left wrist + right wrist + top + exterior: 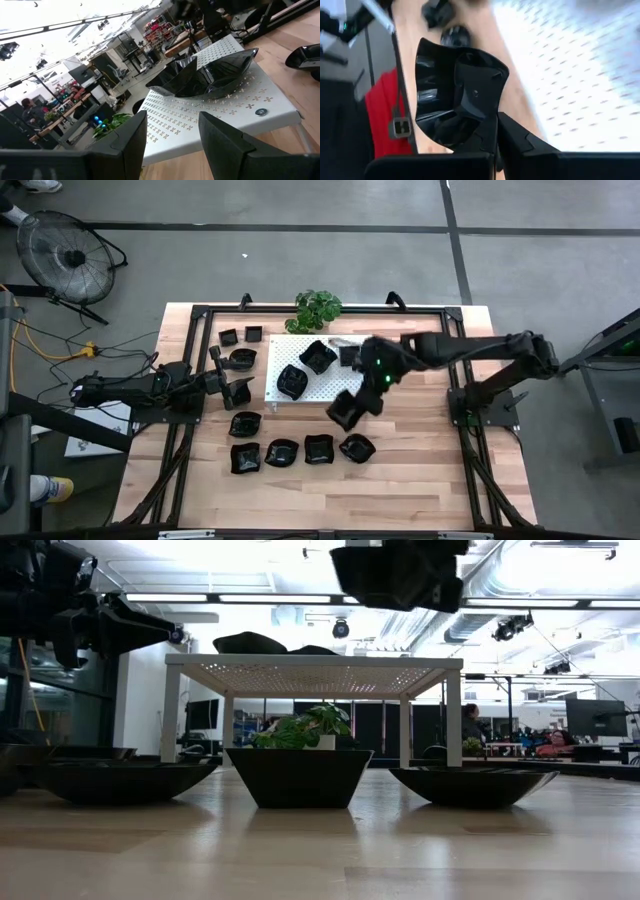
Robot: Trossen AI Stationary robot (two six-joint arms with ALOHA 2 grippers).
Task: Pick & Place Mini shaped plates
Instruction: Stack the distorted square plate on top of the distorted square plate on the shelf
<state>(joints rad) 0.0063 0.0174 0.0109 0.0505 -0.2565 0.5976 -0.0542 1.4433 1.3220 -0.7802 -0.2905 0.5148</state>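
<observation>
Several glossy black mini plates lie on the wooden table in the high view, among them a near row [281, 451] and a few near the far left corner [243, 358]. More sit on the raised white perforated board [305, 392], such as one [318, 356] also seen in the left wrist view [210, 75]. My right gripper [362, 398] is shut on a wavy-edged plate [344, 411] beside the board's near right corner. My left gripper [236, 387] waits open just left of the board, its fingers [127, 140] around nothing. My right gripper pinches the wavy plate at its rim [470, 135]. One finger [475, 95] lies across the plate's hollow inner face; the other stands behind the plate. The plate [440, 100] is lifted clear of the table and tilted on edge.
The board stands on thin legs [170, 710] above the table, with plates on top [250, 642]. A green potted plant [318, 308] sits at the far edge. A black frame [200, 315] runs round the table. Bare wood lies near right of the plate row.
</observation>
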